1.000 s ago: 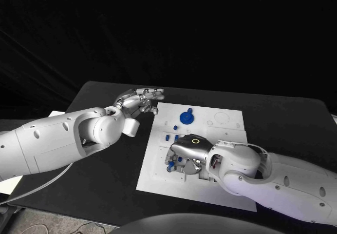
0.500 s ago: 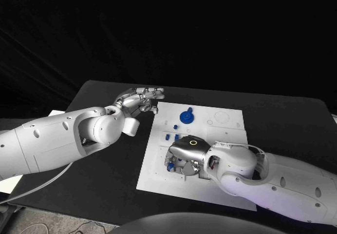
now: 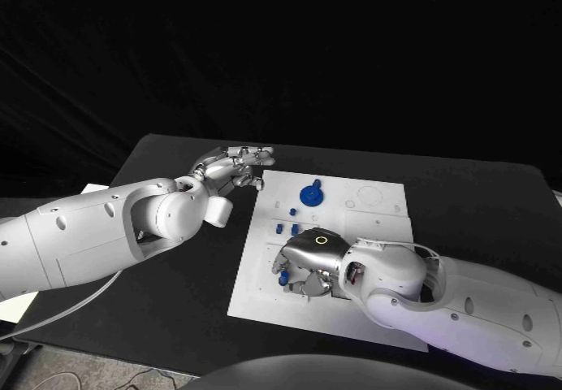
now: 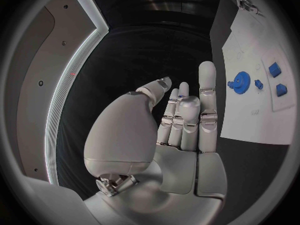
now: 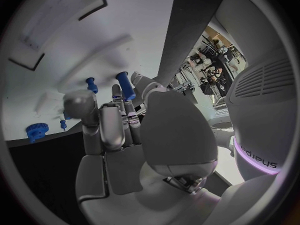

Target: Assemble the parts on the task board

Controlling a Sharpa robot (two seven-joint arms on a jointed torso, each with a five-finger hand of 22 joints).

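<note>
Head view, right hand (image 3: pixel 310 258) over task board (image 3: pixel 363 213)

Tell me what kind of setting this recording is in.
Probably a robotics lab test bench: a black table against a dark backdrop, a white task board with small blue parts, worked by the right hand.

Robotics lab/test setup: black table (image 3: pixel 469 195) w/ black backdrop curtain (image 3: pixel 281 73) behind it, white task board (image 3: pixel 339 213) mid-table, cluttered equipment in the room beyond.
</note>
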